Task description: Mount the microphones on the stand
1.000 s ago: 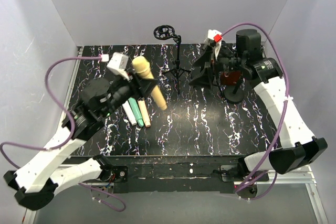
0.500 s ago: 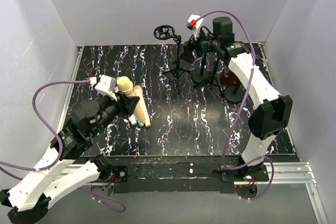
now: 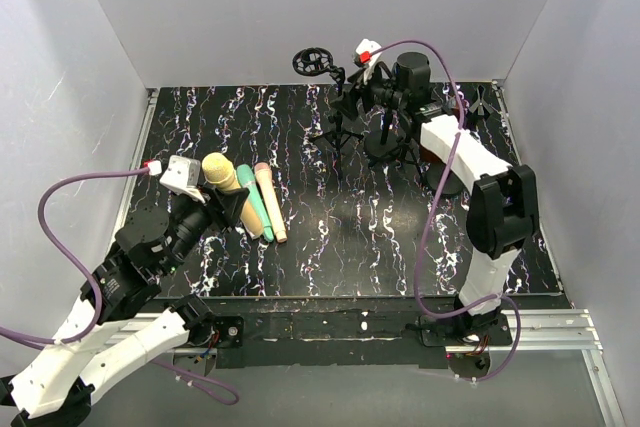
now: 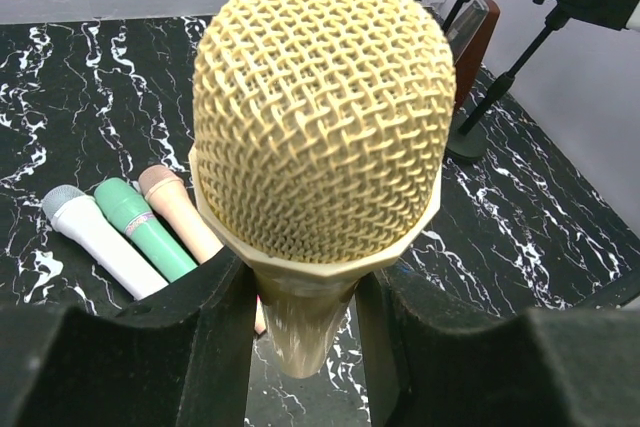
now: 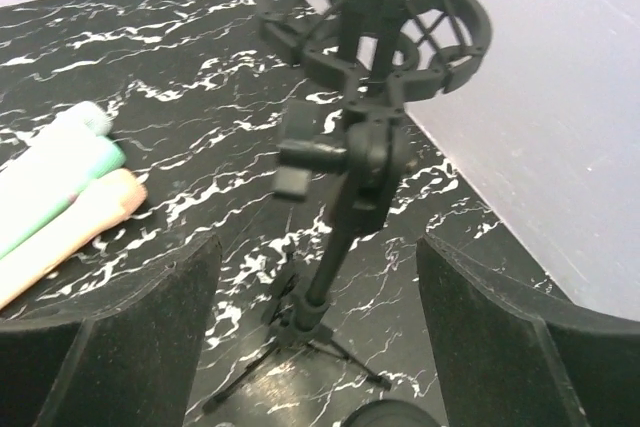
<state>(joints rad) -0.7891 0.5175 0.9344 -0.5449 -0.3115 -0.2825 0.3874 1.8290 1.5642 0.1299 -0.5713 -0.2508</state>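
My left gripper (image 3: 232, 205) is shut on the yellow microphone (image 3: 220, 173) and holds it off the table at the left. Its mesh head fills the left wrist view (image 4: 320, 117), with the handle between the pads (image 4: 205, 347). The white (image 4: 95, 237), mint green (image 4: 145, 232) and peach-pink (image 4: 180, 209) microphones lie side by side on the table (image 3: 330, 227). The black stand (image 3: 338, 112) with a ring mount (image 3: 313, 60) stands at the back centre. My right gripper (image 3: 352, 97) is open right beside it. In the right wrist view the stand's pole (image 5: 335, 247) rises between the spread fingers, not touching them.
A brown wedge-shaped metronome (image 3: 436, 147) stands at the back right. Two black round-base stands (image 3: 385, 145) (image 3: 445, 182) are near it, and a small tripod (image 3: 482, 102) is in the far right corner. White walls close in the table on three sides.
My left arm drew back toward the near left with the yellow microphone, tilting it upright. My right arm swung from the metronome leftward to the ring-mount stand.
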